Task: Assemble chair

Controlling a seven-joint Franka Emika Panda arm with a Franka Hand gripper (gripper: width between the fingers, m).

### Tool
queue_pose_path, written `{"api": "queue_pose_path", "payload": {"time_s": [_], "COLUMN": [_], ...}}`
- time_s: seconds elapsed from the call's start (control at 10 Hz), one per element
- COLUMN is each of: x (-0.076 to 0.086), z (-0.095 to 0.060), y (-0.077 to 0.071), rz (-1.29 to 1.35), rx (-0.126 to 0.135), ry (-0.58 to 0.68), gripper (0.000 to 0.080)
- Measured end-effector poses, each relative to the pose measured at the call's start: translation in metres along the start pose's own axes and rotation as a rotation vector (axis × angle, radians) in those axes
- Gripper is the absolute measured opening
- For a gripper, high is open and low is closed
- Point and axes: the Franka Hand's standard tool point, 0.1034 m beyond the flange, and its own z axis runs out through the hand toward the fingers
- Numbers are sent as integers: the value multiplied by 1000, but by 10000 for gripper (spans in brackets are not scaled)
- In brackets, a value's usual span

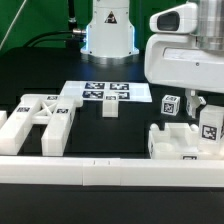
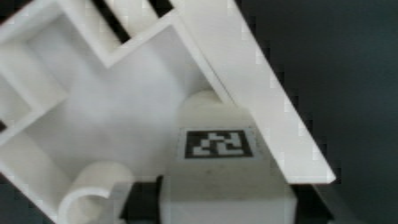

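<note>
Near the table's [image 1: 120,138] front edge, exterior view's right: gripper [image 1: 196,103] low over the chair's seat block [image 1: 180,142]; jaws grip something. Tagged cube [image 1: 170,102] just beside the gripper. X-braced side frame [image 1: 40,122] by front edge, exterior view's left. Marker board [image 1: 100,93] mid-table, small cube [image 1: 110,109] at its front edge.

An X-braced side frame [image 1: 40,122] lies flat at the exterior view's left. A tagged piece [image 1: 210,126] stands by the seat block [image 1: 180,142], right.
</note>
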Motion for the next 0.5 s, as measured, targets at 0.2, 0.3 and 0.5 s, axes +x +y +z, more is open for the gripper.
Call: {"api": "queue_pose_path", "payload": {"time_s": [0.2,0.3,0.5], "x": [0,0,-3], "z": [0,0,0], "y": [0,0,0], "rz": [159,273,487], "rx": [8,14,5], "ry": [-5,-12,-29], "gripper": [287,287,287]}}
